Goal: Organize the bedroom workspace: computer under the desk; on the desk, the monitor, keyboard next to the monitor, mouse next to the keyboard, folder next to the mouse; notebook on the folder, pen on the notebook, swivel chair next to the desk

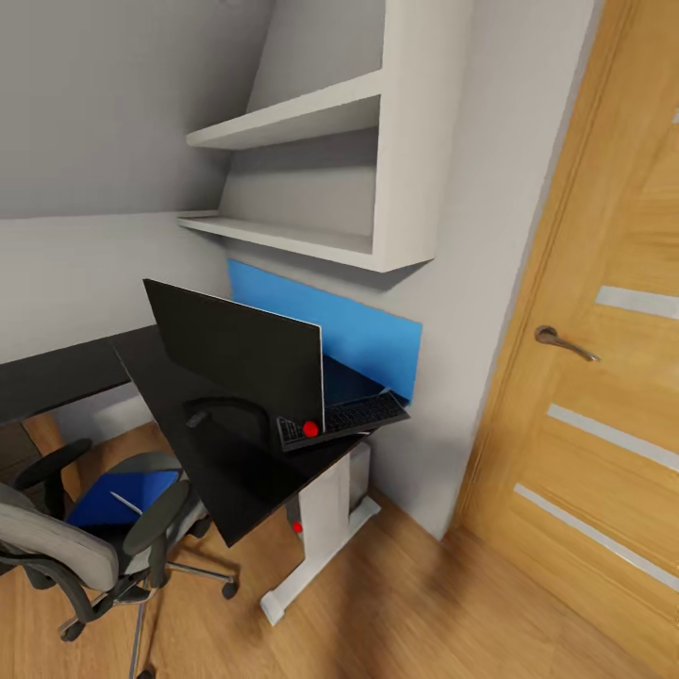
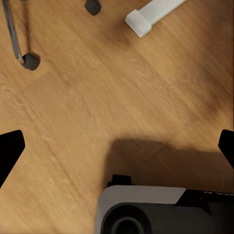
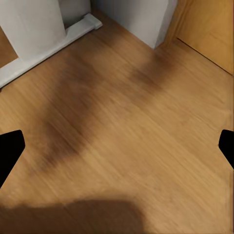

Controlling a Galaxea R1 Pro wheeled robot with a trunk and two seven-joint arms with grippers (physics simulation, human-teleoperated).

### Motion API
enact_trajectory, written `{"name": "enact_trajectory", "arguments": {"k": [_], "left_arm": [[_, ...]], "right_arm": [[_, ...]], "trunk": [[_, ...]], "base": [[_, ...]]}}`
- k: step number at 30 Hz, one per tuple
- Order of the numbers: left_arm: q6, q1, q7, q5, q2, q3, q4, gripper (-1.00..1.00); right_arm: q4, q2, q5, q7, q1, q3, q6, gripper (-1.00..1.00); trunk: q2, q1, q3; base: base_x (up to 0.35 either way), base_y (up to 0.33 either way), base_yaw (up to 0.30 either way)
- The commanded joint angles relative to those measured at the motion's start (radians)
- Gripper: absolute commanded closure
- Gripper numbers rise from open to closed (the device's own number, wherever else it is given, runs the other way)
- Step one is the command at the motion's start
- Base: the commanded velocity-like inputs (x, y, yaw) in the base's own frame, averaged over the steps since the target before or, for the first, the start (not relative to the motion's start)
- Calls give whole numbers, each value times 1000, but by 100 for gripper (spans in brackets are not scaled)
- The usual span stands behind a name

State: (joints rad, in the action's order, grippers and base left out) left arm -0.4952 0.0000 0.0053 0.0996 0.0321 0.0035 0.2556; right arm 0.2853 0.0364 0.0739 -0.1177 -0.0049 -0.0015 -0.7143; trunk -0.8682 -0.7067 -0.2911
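Note:
The monitor (image 1: 240, 358) stands on the black desk (image 1: 236, 481), its red light at the lower right corner. Behind that corner the keyboard (image 1: 356, 415) lies at the desk's right end, partly hidden by the screen. The grey swivel chair (image 1: 85, 547) stands at the lower left, close to the desk's front. Its seat holds the blue folder (image 1: 118, 498) with the white pen (image 1: 125, 504) on top. A grey box (image 1: 359, 470), perhaps the computer, sits under the desk. Mouse and notebook are out of view. My left gripper (image 2: 117, 148) and right gripper (image 3: 117, 148) hang open over the wooden floor.
The desk's white leg (image 1: 325, 514) and foot (image 2: 151, 14) stand on the floor near a chair caster (image 2: 30, 61). A blue wall panel (image 1: 368, 339) and white shelves (image 1: 311, 236) are behind the desk. A wooden door (image 1: 604, 377) closes the right side.

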Motion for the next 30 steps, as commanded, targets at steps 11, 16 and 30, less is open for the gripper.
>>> {"name": "enact_trajectory", "arguments": {"k": [11, 16, 30], "left_arm": [[-6, 0, -1, 8, 2, -2, 1, -100], [-14, 0, -4, 11, 1, -1, 29, -100], [-8, 0, 3, 84, -5, 0, 49, -100]], "right_arm": [[0, 3, 7, -9, -1, 0, -2, -100], [0, 2, 6, -11, -1, -1, 0, -100], [0, 0, 6, -11, -1, -2, 1, -100]], "trunk": [[-1, 0, -1], [-1, 0, -1], [-1, 0, -1]], "base": [[-7, -39, 47], [-4, 4, 275], [0, 0, 278]]}}
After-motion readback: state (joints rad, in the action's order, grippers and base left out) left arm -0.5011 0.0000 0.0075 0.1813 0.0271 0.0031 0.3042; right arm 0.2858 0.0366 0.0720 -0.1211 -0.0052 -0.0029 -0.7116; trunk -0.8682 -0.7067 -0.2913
